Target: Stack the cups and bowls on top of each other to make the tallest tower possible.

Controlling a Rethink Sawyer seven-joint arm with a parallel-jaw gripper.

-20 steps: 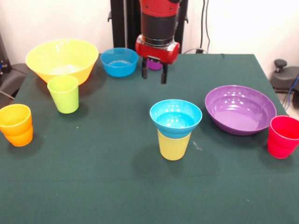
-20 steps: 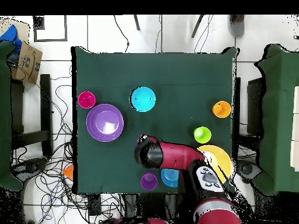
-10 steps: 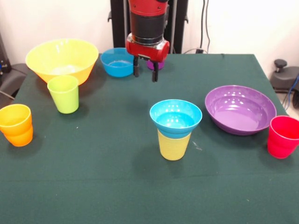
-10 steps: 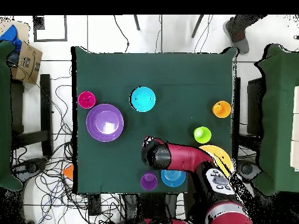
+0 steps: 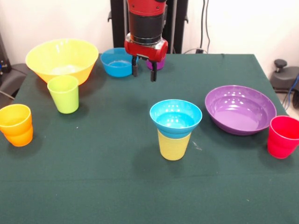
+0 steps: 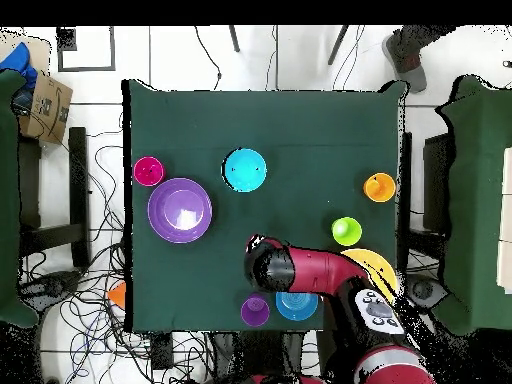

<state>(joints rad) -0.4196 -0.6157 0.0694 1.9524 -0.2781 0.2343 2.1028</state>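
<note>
The tower, a small glossy blue plastic bowl (image 5: 175, 116) seated in a yellow tapered plastic cup (image 5: 174, 145), is placed mid-bench. The claw (image 5: 143, 74) is held open and empty above the green bench (image 5: 117, 186), near the second blue bowl (image 5: 117, 61), probably the next piece.

A small blue bowl (image 5: 175, 116) is seated upright in the mouth of a yellow cup (image 5: 174, 145) near the table's middle. A wide purple bowl (image 5: 240, 109) and a red cup (image 5: 282, 136) are seen to the right. At the left stand an orange cup (image 5: 16, 124) and a lime green cup (image 5: 64, 94). Far left lies a large yellow-orange bowl (image 5: 61, 59), with a second blue bowl (image 5: 118, 61) and a purple cup (image 5: 155, 64) beside it.
</note>
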